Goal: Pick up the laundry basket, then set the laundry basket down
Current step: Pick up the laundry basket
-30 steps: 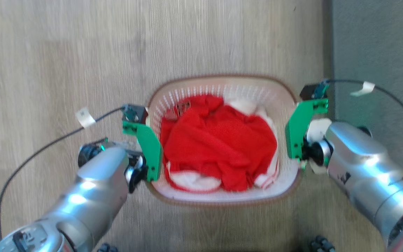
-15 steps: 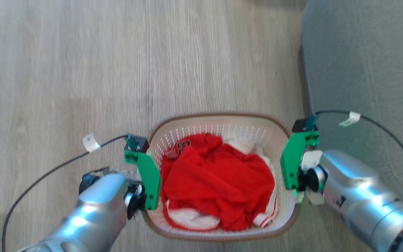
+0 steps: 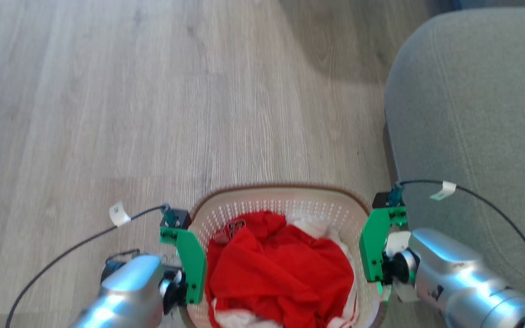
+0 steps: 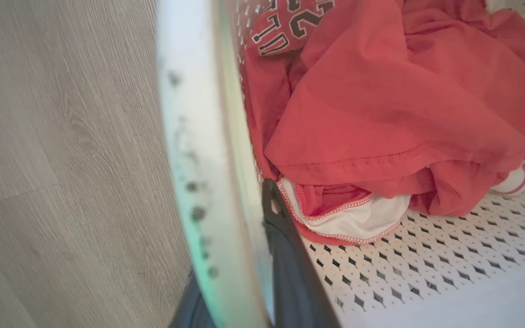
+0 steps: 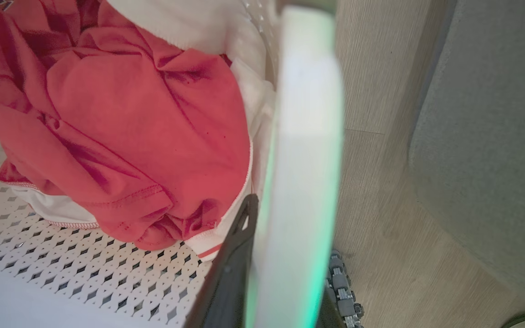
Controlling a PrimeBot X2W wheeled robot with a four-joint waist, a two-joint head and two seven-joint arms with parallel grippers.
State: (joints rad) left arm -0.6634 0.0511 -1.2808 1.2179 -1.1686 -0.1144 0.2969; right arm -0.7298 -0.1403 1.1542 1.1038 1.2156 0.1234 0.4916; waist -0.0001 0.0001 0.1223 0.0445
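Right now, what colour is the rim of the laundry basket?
The laundry basket rim is brown; head view shows it best.

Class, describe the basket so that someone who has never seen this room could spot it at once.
Find the grey seat at the right, then look just left of it, over the wood floor. The basket is there: white perforated walls, a brown rim, red clothes heaped inside.

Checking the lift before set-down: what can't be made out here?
Basket near rim: head view, cut off by the bottom edge.
Basket underside, so its floor clearance: head view, hidden by the basket itself.
Left outer finger: left wrist view, mostly behind the blurred rim.
Shirt print: left wrist view, folded, cut by top edge.
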